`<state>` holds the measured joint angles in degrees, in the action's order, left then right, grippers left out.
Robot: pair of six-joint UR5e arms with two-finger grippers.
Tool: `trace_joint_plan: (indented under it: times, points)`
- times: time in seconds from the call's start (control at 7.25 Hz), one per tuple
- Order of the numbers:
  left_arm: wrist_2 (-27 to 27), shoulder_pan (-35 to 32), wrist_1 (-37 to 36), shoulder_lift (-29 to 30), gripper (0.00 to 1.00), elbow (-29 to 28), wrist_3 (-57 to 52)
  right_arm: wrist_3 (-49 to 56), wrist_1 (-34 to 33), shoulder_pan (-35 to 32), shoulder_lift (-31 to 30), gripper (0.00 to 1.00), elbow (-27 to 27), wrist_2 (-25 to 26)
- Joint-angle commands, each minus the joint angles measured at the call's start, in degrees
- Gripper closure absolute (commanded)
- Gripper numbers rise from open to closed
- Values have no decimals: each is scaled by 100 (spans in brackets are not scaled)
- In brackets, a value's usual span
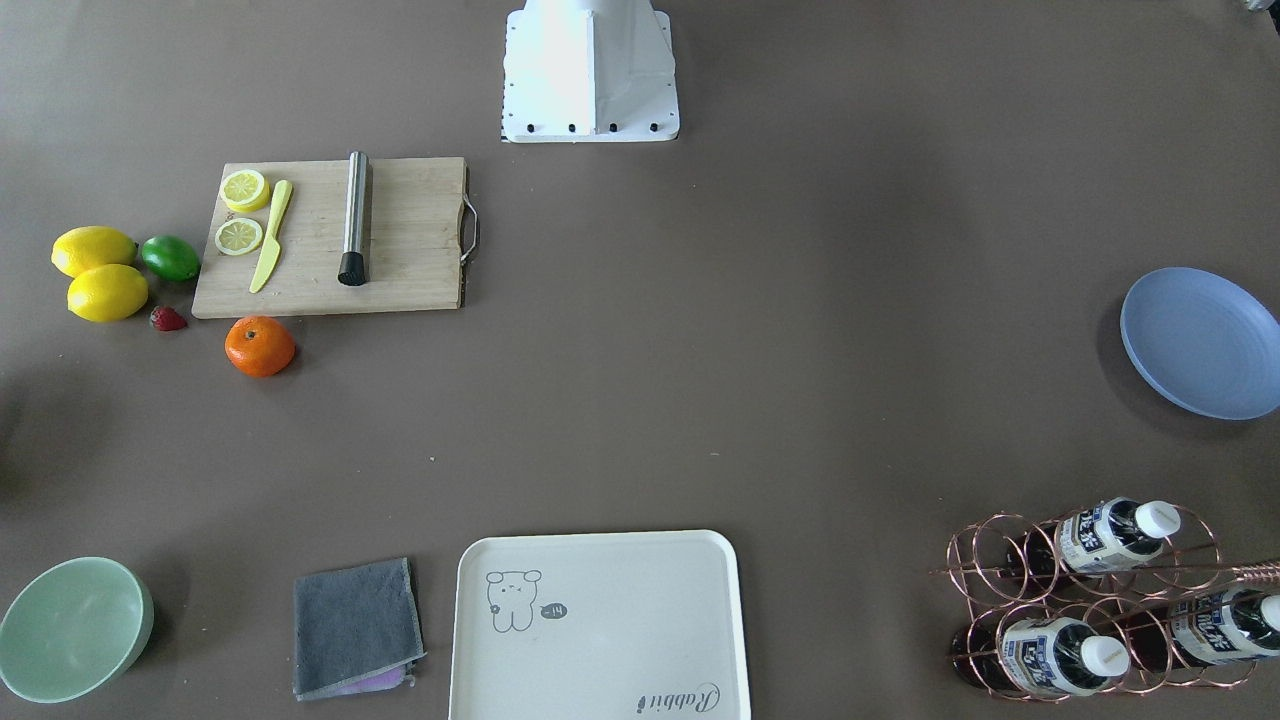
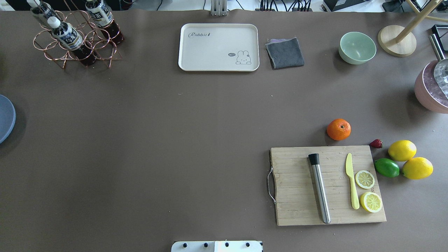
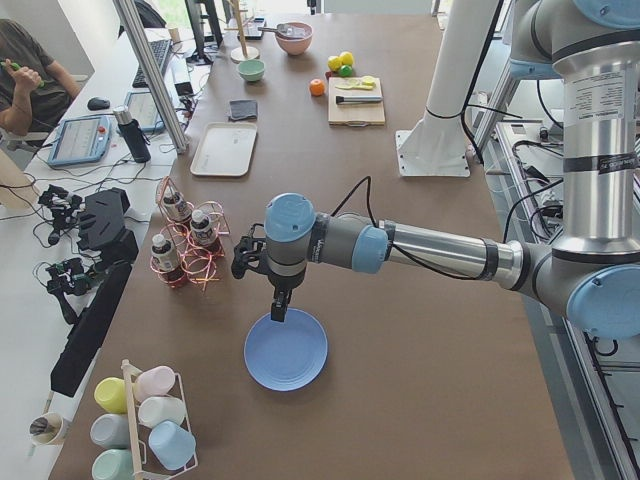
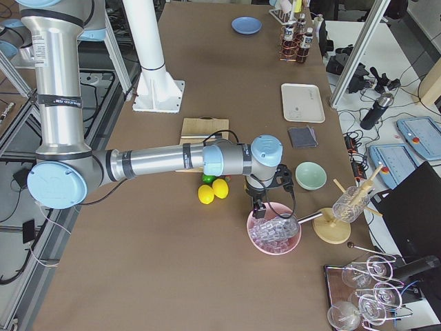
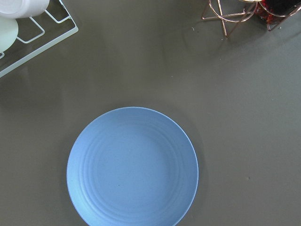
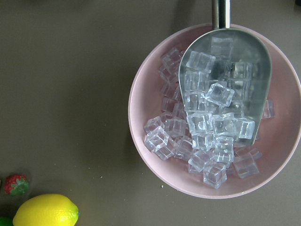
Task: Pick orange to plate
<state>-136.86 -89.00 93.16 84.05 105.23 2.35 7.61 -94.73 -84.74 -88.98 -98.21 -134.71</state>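
Observation:
The orange (image 1: 260,346) lies on the brown table just off the cutting board's edge, also seen as the orange (image 2: 338,129) and small and far as the orange (image 3: 317,88). The periwinkle plate (image 1: 1200,342) sits bare at the opposite end of the table, filling the left wrist view as the plate (image 5: 132,167). My left gripper (image 3: 280,310) hangs over the plate (image 3: 286,350); I cannot tell whether it is open or shut. My right gripper (image 4: 258,210) hovers over a pink ice bowl (image 4: 274,234), well away from the orange; its state cannot be told either.
A cutting board (image 2: 329,185) holds a steel muddler, a yellow knife and lemon slices. Two lemons (image 2: 402,150), a lime (image 2: 386,167) and a strawberry (image 2: 376,143) lie beside it. Cream tray (image 2: 218,47), grey cloth (image 2: 285,52), green bowl (image 2: 357,47) and bottle rack (image 2: 75,35) line the far edge.

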Motion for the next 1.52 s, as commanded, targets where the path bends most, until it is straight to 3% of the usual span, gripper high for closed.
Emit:
trace_joint_plan:
  times: [0.0,1.38]
  points:
    - [-7,14,0,6,2,24,11,-5,-2,62,55,0,-5,-3]
    - [10,76,88,-12,3,-81,11,-13,7,115,91,0,74,-3]
